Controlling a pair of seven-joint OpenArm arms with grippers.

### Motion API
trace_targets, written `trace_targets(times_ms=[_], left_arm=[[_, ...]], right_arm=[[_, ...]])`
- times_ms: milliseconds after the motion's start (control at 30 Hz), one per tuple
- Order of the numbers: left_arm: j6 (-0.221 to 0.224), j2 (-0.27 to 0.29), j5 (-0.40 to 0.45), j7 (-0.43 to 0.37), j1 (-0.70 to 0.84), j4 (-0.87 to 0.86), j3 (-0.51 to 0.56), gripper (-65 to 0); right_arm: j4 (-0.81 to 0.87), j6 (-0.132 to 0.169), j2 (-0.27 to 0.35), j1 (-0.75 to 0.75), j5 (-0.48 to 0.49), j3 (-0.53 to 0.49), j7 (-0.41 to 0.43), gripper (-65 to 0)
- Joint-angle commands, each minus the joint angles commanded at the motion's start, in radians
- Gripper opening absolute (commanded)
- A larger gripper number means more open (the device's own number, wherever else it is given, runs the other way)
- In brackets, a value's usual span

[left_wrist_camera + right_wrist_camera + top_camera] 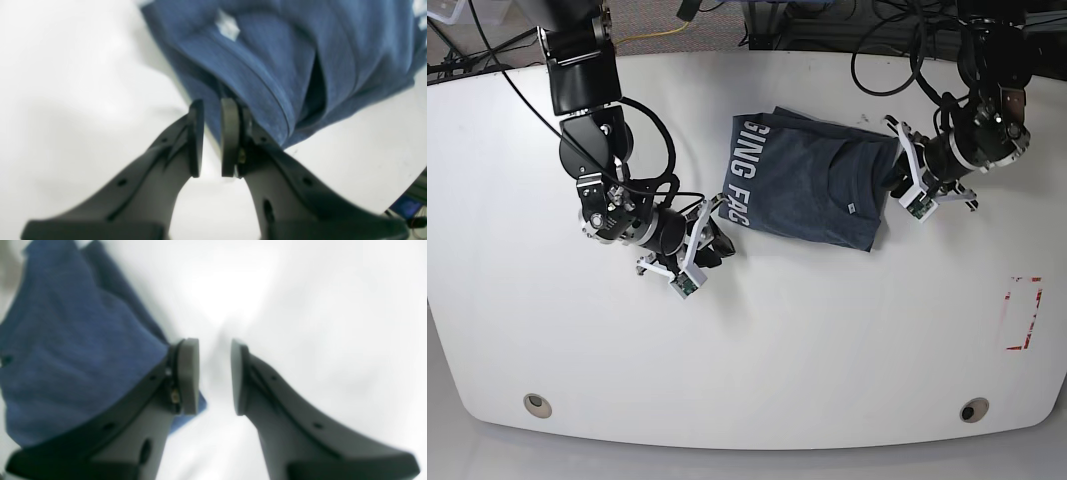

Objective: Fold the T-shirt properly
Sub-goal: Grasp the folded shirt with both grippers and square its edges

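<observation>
We locate the T-shirt (812, 180) near the centre of the white table (757, 340), partly folded, with white lettering along the edge facing the right arm. The right gripper (710, 236) sits at that lettered edge — its 2 pads parted with only bare table between them. The left gripper (899, 166) sits at the opposite edge — its pads narrowly apart, the shirt's hem running in between them.

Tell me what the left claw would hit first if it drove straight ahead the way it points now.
Probably the T-shirt. The left claw sits open at its edge, with folded blue cloth directly ahead of the fingertips; depth is unclear, so it may graze the white table first.
</observation>
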Motion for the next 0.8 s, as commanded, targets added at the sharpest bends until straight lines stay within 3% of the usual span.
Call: trace_targets(times_ms=[267,433,800], left_arm=[[0.0,-0.003,0.009,0.0,0.132,-0.011,-0.006,-56.8],[0.0,-0.006,0.009,0.0,0.13,-0.112,-0.006,-56.8],[0.0,-0.003,0.009,-0.002,-0.141,-0.397,0.0,-56.8]], right_arm=[[-0.178,0.0,-0.02,0.026,-0.002,-0.002,0.138,-50.4],[-0.196,-0.002,0.006,0.002,-0.002,-0.091,0.181,-50.6],[-0.086,0.0,0.052,-0.147,-0.002,-0.101,0.195,-50.6]])
